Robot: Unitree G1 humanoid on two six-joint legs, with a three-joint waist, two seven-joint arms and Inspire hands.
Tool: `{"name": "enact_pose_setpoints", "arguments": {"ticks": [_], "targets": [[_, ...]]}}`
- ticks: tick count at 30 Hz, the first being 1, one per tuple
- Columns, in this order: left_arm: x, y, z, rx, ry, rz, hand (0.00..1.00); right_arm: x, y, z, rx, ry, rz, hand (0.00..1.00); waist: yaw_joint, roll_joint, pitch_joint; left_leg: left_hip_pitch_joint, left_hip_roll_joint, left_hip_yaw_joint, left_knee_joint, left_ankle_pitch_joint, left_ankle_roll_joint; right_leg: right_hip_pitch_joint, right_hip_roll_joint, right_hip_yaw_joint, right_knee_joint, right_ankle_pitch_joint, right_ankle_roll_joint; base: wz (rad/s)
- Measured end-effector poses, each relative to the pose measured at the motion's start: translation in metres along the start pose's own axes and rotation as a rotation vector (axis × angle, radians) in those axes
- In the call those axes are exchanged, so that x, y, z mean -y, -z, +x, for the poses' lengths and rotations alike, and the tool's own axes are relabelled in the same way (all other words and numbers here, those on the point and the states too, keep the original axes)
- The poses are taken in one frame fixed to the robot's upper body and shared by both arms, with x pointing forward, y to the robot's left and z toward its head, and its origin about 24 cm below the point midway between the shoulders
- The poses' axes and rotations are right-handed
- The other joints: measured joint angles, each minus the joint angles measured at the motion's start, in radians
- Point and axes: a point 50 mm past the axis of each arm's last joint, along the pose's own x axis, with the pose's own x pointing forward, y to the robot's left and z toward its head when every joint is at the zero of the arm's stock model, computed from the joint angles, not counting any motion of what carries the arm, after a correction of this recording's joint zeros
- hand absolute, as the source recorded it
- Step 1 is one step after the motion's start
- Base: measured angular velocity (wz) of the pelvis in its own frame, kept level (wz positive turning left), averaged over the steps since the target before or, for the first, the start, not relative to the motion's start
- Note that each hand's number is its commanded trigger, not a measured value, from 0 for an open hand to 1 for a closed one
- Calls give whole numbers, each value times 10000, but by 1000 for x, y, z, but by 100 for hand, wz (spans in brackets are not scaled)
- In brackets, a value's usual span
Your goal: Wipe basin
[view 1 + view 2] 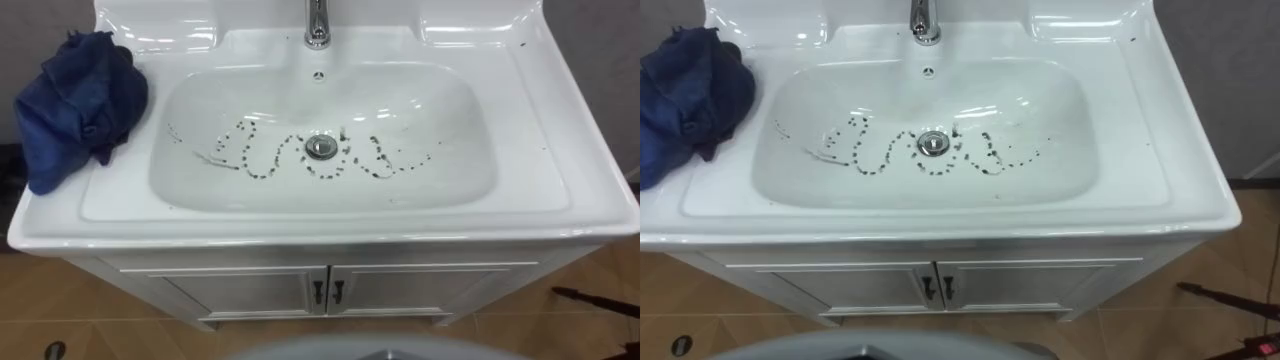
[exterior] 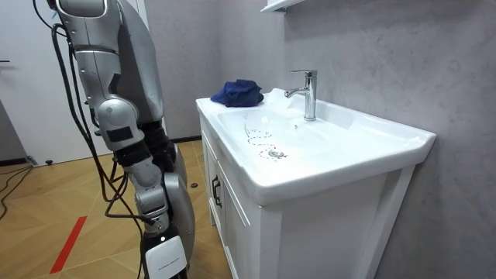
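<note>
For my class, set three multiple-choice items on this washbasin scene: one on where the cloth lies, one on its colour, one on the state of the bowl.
1. Where does the cloth lie?
A. in the bowl
B. on the basin's left ledge
C. on the floor

2. What colour is the cloth?
A. blue
B. red
C. white

3. How is the bowl of the basin?
A. full of water
B. spotless
C. marked with a wavy line of dark specks

Answers:
1 B: it sits bunched on the flat ledge left of the bowl.
2 A: its folds are dark blue all over.
3 C: the specks run across the bottom on both sides of the drain, and no water stands there.
</note>
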Motion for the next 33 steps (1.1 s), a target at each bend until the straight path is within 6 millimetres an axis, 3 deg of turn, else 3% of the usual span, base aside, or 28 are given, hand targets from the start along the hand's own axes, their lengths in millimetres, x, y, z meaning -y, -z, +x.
{"name": "enact_pose_setpoints", "arguments": {"ticks": [21,33], "targets": [[0,0,0,37,-61,-240,0,0,-2,0,74,-77,5,0,20,-31,-3,-12,-1,-6,6,0,0,-6,-15,-47,1,-1,1,0],[-14,10,0,-462,-1505,-3354,0,3,1,0,-34,30,404,0,15,23,-15,14,1,-24,1,-19,-5,39,-12,-74,6,-33,-4,0]]}}
